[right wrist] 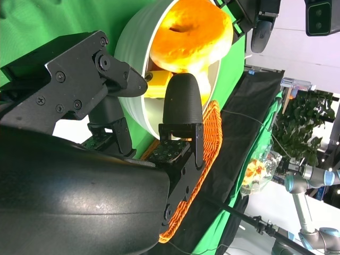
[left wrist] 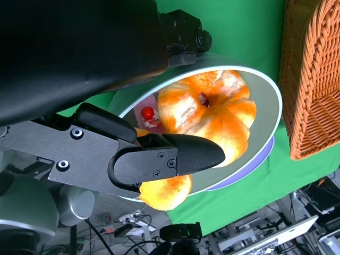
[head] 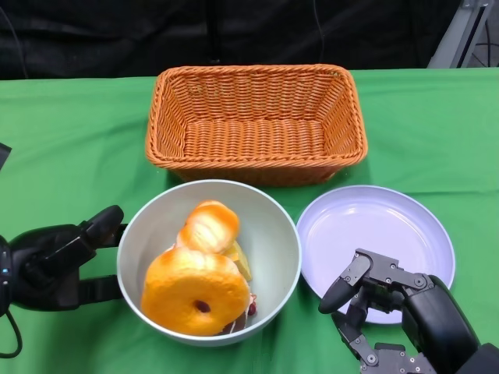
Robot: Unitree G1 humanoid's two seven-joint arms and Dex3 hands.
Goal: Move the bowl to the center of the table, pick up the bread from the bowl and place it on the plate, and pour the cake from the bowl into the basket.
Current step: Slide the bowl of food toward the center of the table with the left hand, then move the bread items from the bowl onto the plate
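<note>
Where green cloth spreads, bowl (head: pixel 273 234) between left robot hand (head: pixel 58 261) and right robot hand (head: pixel 378 300).

Green tablecloth (head: pixel 70 148) over the table, black backdrop (head: pixel 78 39) behind its far edge

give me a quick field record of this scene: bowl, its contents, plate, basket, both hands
bowl: white, in front of the basket, beside the plate
contents: ring-shaped bread on top, smaller bread behind it, cake partly hidden beneath
plate: pale, nothing on it
basket: orange wicker, nothing in it
left robot hand: at the bowl's left rim, holding nothing
right robot hand: over the plate's near edge, holding nothing
</note>
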